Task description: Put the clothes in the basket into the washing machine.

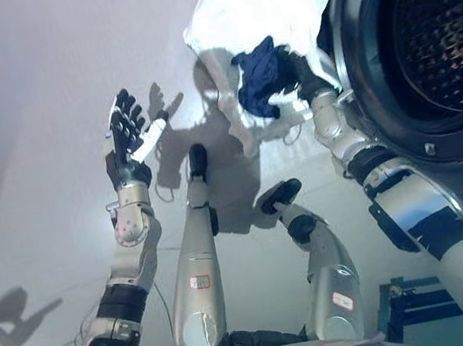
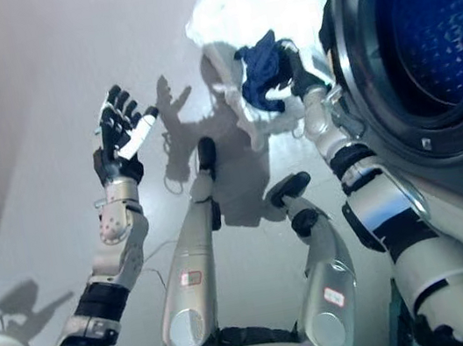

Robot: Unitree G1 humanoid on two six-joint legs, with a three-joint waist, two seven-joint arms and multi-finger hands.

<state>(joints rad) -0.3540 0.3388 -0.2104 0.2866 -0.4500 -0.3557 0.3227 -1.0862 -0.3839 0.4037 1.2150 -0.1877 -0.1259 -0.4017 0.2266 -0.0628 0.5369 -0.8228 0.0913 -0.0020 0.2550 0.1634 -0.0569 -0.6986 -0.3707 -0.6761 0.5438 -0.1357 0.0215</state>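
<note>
Open at dark blue garment (image 1: pixel 261 75), right robot hand (image 1: pixel 303 81) beside washing machine drum (image 1: pixel 439 32); left robot hand (image 1: pixel 128 137) splayed, empty.

Head-mounted stereo pair, downward, overlapping

The washing machine (image 1: pixel 423 43) stands at the right with its round drum opening (image 1: pixel 444 35) unblocked and dark inside. The right hand (image 1: pixel 300 77), open at a dark blue garment (image 1: pixel 261 75), hangs just left of the opening's rim. The left hand (image 1: pixel 126 137), fingers spread, is well apart over bare floor (image 1: pixel 37 125), which offers wide room.
</note>
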